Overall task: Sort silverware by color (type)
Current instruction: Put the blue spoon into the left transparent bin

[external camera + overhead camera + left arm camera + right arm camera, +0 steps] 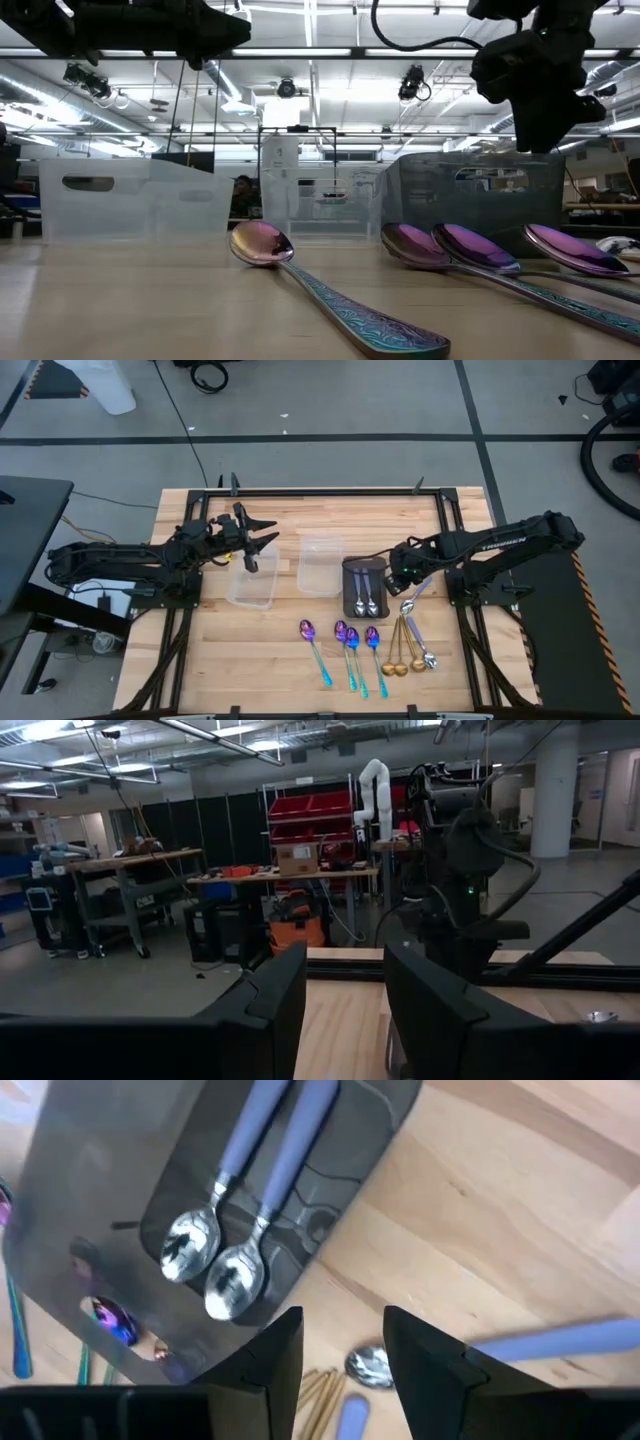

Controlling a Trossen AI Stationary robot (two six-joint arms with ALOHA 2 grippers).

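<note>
1. Left gripper [262,538]: raised over the table's left half, just above the left clear tub [252,575]; fingers spread, nothing between them.
2. Second clear tub [321,564]: beside the first, toward the centre.
3. Dark grey tray [352,603]: two silver spoons [367,600] lie in it side by side, bowls toward the front edge.
4. Four purple spoons [347,640]: on the wood in front of the tray, in a row.
5. Right gripper [398,574]: just right of the tray; fingers apart, grasping nothing.
6. Gold spoons [396,652] and further silver spoons [418,640]: on the table right of the purple row.
</note>
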